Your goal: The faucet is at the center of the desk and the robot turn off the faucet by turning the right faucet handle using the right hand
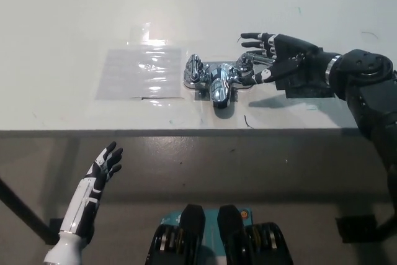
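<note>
Black right hand (276,60), fingers spread, reaching the shiny chrome faucet's right handle (245,66) mid-frame; next up, push it further round.

The right hand (279,60) covers part of the right faucet handle (246,66), so contact between its fingers (254,40) and the handle cannot be told. The table (74,17) is cut off at 3 picture edges.

Right hand (276,57): black with pale knuckle markings, a silver band at the wrist, bulky black forearm casing. Left hand (105,164): white shell, black fingers, black panel lines.
</note>
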{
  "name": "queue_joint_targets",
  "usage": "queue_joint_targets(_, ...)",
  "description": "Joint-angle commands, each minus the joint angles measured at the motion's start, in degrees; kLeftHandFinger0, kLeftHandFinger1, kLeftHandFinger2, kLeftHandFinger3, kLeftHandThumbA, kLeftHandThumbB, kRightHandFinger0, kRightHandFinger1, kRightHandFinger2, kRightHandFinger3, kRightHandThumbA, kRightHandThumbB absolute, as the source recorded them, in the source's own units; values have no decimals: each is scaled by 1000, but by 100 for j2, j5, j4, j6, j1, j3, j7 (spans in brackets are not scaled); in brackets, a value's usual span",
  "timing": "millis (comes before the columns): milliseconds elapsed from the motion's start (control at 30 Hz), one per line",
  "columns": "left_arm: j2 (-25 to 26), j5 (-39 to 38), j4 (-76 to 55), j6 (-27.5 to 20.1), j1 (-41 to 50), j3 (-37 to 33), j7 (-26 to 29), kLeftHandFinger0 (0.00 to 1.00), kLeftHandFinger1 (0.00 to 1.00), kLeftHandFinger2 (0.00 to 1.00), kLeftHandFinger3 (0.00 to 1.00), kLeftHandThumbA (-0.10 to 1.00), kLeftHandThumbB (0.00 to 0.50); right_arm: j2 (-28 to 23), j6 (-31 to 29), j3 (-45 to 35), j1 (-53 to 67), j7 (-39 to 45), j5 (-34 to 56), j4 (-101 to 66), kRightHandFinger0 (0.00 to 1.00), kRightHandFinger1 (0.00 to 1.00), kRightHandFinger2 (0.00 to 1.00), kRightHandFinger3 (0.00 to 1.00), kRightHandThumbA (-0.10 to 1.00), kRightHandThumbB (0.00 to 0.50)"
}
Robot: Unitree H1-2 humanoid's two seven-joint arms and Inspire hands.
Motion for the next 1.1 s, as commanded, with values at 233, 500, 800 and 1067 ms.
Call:
queue_joint_targets(233, 72, -7, -111, -64, -96, 9, -40, 1000, 1000, 1000, 1000, 1000, 268, 506, 11, -166, 311, 16, 288, -691, 1000, 1000, 1000, 1000, 1000, 399)
queue_joint_targets(500, 74, -21, -109, -84, -70, 20, -38, 1000, 1000, 1000, 1000, 1000, 258, 910, -315, -605, 501, -1040, 351, -932, 1000, 1000, 1000, 1000, 1000, 356)
queue_joint_targets(800, 58, -20, -125, -78, -53, 14, -37, 1000, 1000, 1000, 1000, 1000, 255, 1436, -882, -1005, 246, -3008, 207, -533, 1000, 1000, 1000, 1000, 1000, 336)
queue_joint_targets(1067, 77, -33, -107, -110, -72, 39, -34, 1000, 1000, 1000, 1000, 1000, 251, 1752, -813, -1035, 28, -3964, 81, -332, 1000, 1000, 1000, 1000, 1000, 336)
